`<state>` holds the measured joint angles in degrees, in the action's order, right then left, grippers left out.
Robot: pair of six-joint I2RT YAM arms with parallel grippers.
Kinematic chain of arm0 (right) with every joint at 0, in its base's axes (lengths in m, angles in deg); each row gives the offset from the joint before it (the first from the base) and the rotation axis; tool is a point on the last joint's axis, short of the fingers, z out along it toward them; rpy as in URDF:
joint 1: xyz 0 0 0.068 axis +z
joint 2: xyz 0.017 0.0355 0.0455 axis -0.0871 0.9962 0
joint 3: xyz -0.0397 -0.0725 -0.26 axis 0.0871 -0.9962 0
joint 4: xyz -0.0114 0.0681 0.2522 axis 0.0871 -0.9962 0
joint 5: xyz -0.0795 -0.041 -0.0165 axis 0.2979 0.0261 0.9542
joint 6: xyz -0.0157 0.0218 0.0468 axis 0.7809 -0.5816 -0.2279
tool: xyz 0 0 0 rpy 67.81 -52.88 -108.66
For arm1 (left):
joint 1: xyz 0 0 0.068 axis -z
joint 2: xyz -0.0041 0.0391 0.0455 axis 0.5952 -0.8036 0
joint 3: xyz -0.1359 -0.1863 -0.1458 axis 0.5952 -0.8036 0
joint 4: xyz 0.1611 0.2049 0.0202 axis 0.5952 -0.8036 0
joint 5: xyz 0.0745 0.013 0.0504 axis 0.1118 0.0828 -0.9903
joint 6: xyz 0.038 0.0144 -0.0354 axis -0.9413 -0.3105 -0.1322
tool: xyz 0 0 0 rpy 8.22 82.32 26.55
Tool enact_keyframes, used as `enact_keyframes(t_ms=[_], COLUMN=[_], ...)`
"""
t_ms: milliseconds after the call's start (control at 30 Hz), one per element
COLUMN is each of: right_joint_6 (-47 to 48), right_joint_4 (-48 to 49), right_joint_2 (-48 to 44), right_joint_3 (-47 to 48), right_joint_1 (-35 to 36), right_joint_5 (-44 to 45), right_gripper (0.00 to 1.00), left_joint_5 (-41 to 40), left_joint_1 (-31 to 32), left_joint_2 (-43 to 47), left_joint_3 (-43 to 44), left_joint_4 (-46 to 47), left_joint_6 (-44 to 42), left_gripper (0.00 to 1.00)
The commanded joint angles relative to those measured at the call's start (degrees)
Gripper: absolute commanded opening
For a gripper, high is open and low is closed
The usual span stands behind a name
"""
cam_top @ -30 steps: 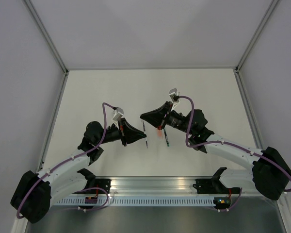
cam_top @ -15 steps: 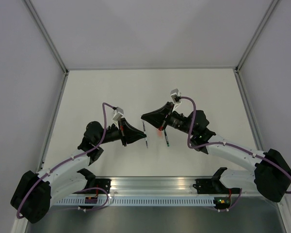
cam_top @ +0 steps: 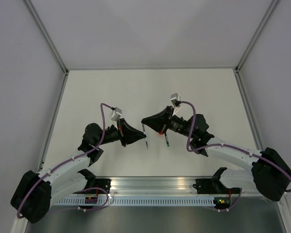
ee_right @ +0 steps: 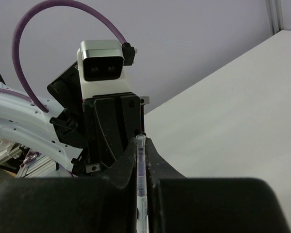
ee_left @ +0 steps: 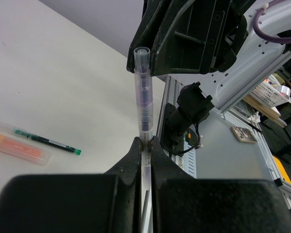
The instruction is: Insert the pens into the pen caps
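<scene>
My left gripper [ee_left: 145,141] is shut on a pale clear pen [ee_left: 144,97] with a purple core, which stands up out of its jaws. My right gripper [ee_right: 140,141] is shut on a tube of the same look [ee_right: 141,165], its rimmed end just past the fingertips. From above, one thin pale pen [cam_top: 145,131] runs between the left gripper [cam_top: 141,138] and the right gripper [cam_top: 143,119], which face each other closely. An orange pen [cam_top: 158,134] [ee_left: 22,146] and a green pen [cam_top: 167,141] [ee_left: 46,141] lie on the table beside them. I cannot make out separate pen caps.
An aluminium rail [cam_top: 155,187] carrying both arm bases runs along the near edge. Grey walls and metal frame posts [cam_top: 48,36] enclose the white table [cam_top: 150,87] on three sides.
The right gripper has sunk slightly toward the near edge, closer to the left gripper. The left arm has barely moved. Both stay shut.
</scene>
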<state>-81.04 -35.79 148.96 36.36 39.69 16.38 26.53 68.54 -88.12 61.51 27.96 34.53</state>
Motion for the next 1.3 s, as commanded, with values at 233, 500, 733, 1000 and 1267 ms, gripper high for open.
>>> enact_keyframes(t_ms=[233, 500, 733, 1000, 1267], right_joint_6=[0.2, 1.7, 3.0, 4.9, 5.3], right_joint_4=[3.9, -0.7, -5.0, -8.9, -6.2], right_joint_2=[1.0, -2.6, -4.5, -6.4, -9.4], right_joint_3=[-2.3, -2.3, -0.2, -1.8, -8.4], right_joint_1=[0.5, 0.6, 0.6, 0.6, 1.2], right_joint_5=[-2.2, -2.1, -2.2, -6.3, -13.0], right_gripper=[0.0, 0.18, 0.38, 0.48, 0.6], left_joint_5=[-1.0, -1.1, -0.9, -1.0, -2.4], left_joint_1=[0.1, 0.1, 0.1, 0.1, 0.1], left_joint_2=[2.7, 2.6, 2.7, 3.3, 4.4], left_joint_3=[0.0, 0.2, 0.4, 0.4, -0.3], left_joint_4=[1.6, 0.8, 0.0, -0.1, 0.4], left_joint_6=[-0.6, -1.4, -2.6, -2.6, -2.0], left_gripper=[0.02, 0.02, 0.02, 0.02, 0.02])
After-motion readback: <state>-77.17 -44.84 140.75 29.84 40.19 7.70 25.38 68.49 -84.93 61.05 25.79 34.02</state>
